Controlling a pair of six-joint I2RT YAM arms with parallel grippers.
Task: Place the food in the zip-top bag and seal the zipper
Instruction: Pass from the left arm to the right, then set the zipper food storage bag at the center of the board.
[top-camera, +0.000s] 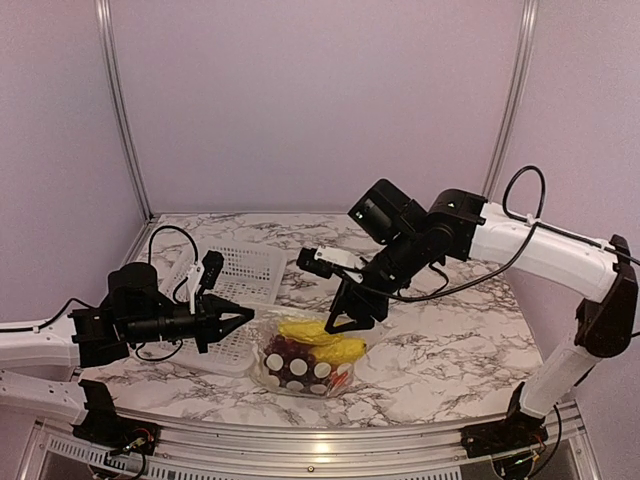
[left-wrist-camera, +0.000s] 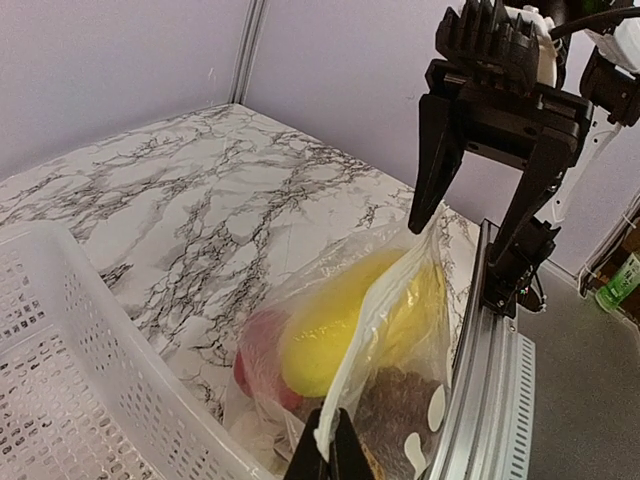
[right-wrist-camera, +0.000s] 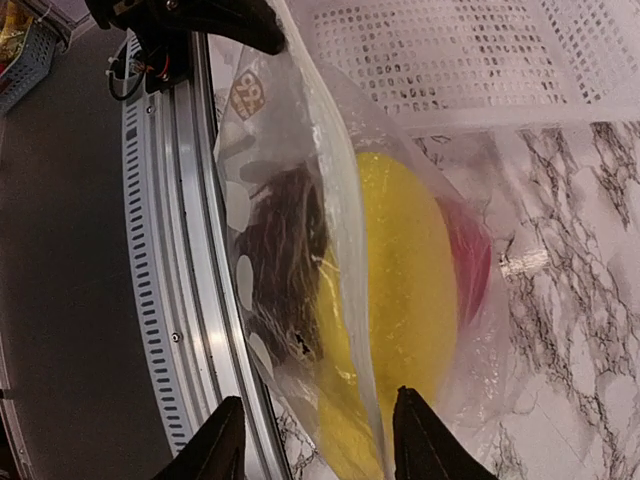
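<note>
The zip-top bag (top-camera: 300, 368) stands on edge near the table's front, holding the food: yellow pieces (top-camera: 318, 333), dark grapes (top-camera: 283, 348) and something red (top-camera: 340, 381). My left gripper (top-camera: 248, 317) is shut on the bag's left end; in the left wrist view it (left-wrist-camera: 335, 455) pinches the zipper (left-wrist-camera: 385, 310). My right gripper (top-camera: 346, 321) is open at the bag's right end. In the right wrist view the right gripper (right-wrist-camera: 320, 445) straddles the zipper (right-wrist-camera: 340, 220) without closing on it. Yellow food (right-wrist-camera: 400, 270), grapes (right-wrist-camera: 285, 240) and a red piece (right-wrist-camera: 475, 260) show through the bag.
The white perforated basket (top-camera: 240, 270) lies left of and behind the bag, touching it, and shows nothing inside in the left wrist view (left-wrist-camera: 60, 400). The metal front rail (top-camera: 300, 435) runs just in front of the bag.
</note>
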